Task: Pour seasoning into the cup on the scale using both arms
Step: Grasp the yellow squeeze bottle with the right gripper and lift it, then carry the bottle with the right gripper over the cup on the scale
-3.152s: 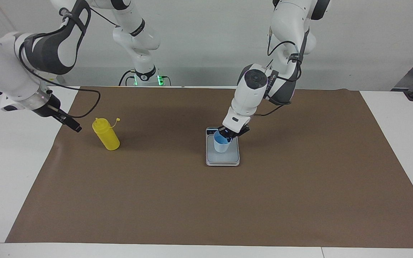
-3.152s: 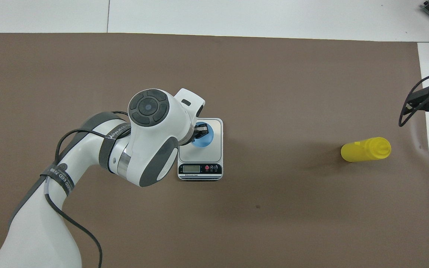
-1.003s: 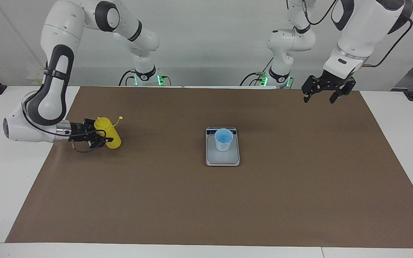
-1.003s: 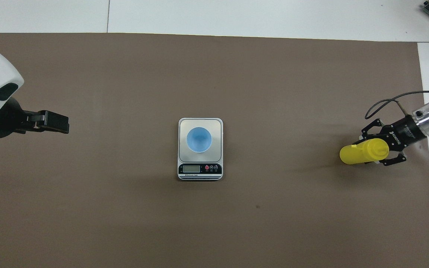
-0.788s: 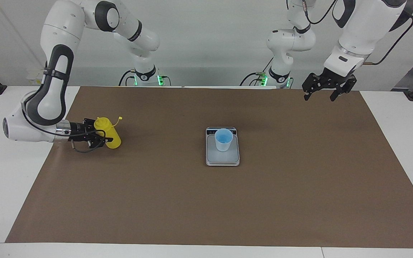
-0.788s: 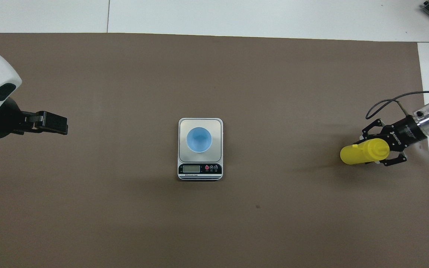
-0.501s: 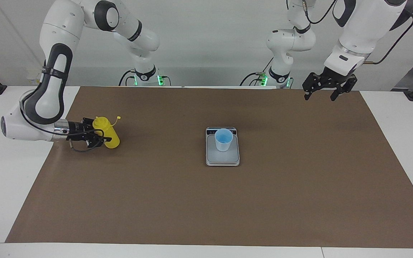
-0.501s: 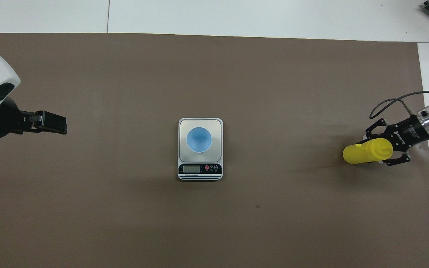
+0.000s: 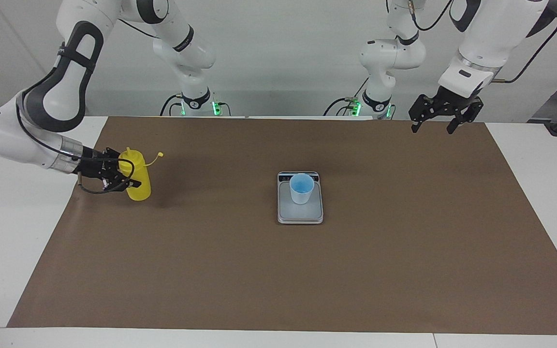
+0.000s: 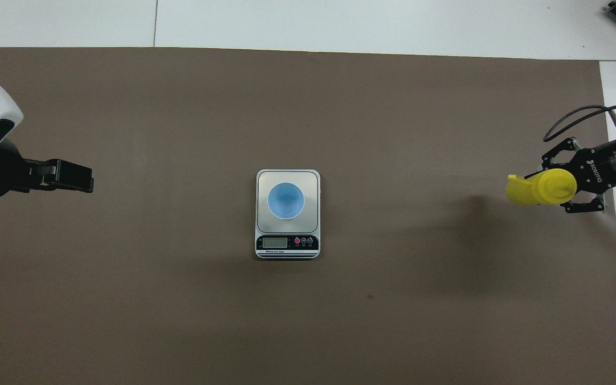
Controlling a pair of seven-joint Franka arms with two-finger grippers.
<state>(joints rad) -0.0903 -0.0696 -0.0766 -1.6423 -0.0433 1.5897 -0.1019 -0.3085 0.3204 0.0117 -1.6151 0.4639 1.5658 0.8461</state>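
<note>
A: Seasoning [image 9: 136,179] first. Where is it?

B: At the right arm's end of the brown mat [image 9: 278,270], near the mat's edge. It is the yellow squeeze bottle, and the right gripper [image 9: 120,173] is clamped on its body from the side. The bottle stands about upright, its nozzle up and its small tethered cap [image 9: 161,154] sticking out toward the middle of the table. In the overhead view a shadow lies on the mat apart from the bottle [image 10: 540,188], so it looks lifted off the surface, though I cannot tell by how much.

A: And the cup?

B: The light blue cup [image 9: 301,189] stands upright on the scale [image 9: 300,212], on the grey weighing plate, mouth open upward. From above, the cup [image 10: 285,201] sits about centred on the plate, with the scale's display strip [image 10: 287,243] on the edge nearer the robots. The scale is in the middle of the mat, well apart from the bottle.

A: What is the other arm doing?

B: The left arm waits. Its left gripper [image 9: 442,121] hangs in the air over the mat's side at the left arm's end, about midway between the robots' edge of the table [image 9: 539,159] and the far edge, with its fingers spread apart and nothing between them.
</note>
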